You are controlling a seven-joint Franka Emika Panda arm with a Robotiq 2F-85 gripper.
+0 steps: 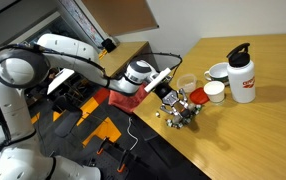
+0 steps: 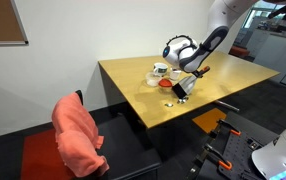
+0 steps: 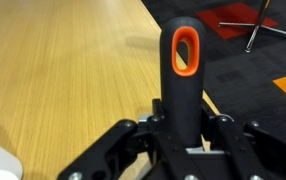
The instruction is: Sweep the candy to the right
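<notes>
In an exterior view, the candy (image 1: 175, 116) lies in a loose cluster on the wooden counter (image 1: 253, 130), close to its near edge. Just behind it are a flat red lid (image 1: 198, 95), two white cups (image 1: 215, 92), a clear cup (image 1: 186, 85) and a white bottle (image 1: 242, 75) with a red label. The arm (image 1: 73, 50) reaches in low from the side, and the head of its brush (image 1: 179, 104) is down at the cluster.

In the other exterior view, the arm (image 2: 215, 35) slants down over the middle of the counter. A pink cloth (image 2: 78, 135) hangs on a chair beside the counter, well apart.

In the wrist view, the fingers (image 3: 133, 140) are pinching the brush's black handle, which points straight ahead. The candy is out of sight.
</notes>
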